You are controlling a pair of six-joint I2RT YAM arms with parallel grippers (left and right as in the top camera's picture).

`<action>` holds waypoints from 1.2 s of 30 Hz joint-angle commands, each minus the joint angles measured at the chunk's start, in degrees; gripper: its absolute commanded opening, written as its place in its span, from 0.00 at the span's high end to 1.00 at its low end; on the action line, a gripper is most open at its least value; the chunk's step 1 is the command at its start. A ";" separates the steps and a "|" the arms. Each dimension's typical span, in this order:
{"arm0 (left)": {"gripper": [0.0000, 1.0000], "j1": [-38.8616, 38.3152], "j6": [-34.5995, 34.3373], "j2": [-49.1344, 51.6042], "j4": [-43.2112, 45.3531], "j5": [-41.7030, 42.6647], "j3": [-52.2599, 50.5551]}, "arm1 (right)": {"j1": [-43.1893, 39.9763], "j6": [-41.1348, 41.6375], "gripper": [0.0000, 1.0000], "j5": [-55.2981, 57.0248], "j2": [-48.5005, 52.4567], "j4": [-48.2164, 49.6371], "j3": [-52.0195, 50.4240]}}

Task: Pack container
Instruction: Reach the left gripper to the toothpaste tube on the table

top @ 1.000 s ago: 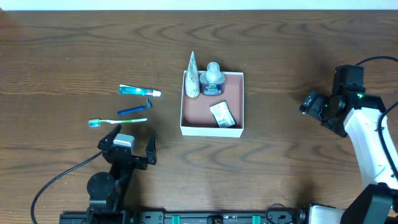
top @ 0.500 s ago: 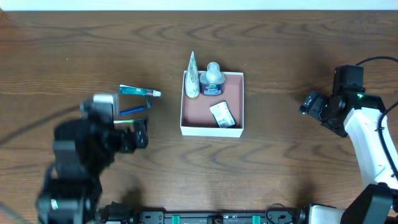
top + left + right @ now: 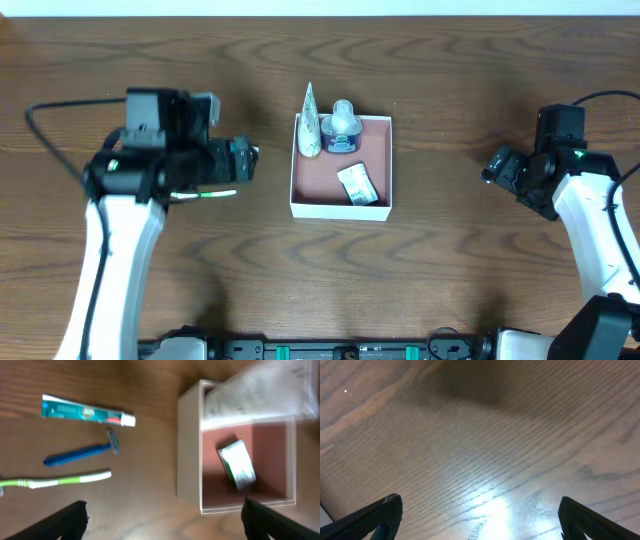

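Note:
The container [image 3: 340, 208], a white box with a pink inside, stands mid-table. It holds a white tube [image 3: 311, 122], a small bottle [image 3: 342, 128] and a small green-and-white packet [image 3: 357, 184]. My left gripper [image 3: 240, 160] is open and empty, hovering over the toiletries left of the box. In the left wrist view my open gripper [image 3: 162, 525] is above the table. That view shows the toothpaste [image 3: 87, 412], blue razor [image 3: 82, 452], green toothbrush [image 3: 55, 481], the container [image 3: 189, 450] and the packet [image 3: 237, 464]. My right gripper [image 3: 497, 165] is open and empty, far right of the box.
The right wrist view shows only bare wood between the open fingers [image 3: 480, 520]. In the overhead view the toothbrush tip [image 3: 215, 193] shows below my left arm, which hides the toothpaste and razor. A black cable [image 3: 60, 110] trails left of the arm.
My left arm has swung up from the table's front edge and now hovers over the toiletries left of the box. The right arm and the box contents have not moved.

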 commanded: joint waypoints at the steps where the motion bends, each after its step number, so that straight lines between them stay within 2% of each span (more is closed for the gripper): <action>1: 0.02 1.49 -12.94 5.16 3.61 -3.82 0.74 | -0.48 -0.81 0.01 0.20 0.02 -0.04 0.66; 3: 0.02 2.21 -19.34 8.48 6.75 -5.66 0.74 | -0.48 -0.81 0.01 0.20 0.02 -0.04 0.66; 7: 0.02 2.95 -27.28 14.71 12.07 -5.90 0.74 | -0.48 -0.81 0.01 0.22 0.02 -0.04 0.66; 16: 0.00 2.95 -39.34 25.20 14.58 -11.15 0.74 | -0.48 -0.81 0.01 0.20 0.02 -0.02 0.66; 36: 0.00 2.97 -40.28 37.73 22.29 -11.78 0.74 | -0.48 -0.81 0.01 0.22 0.02 -0.04 0.63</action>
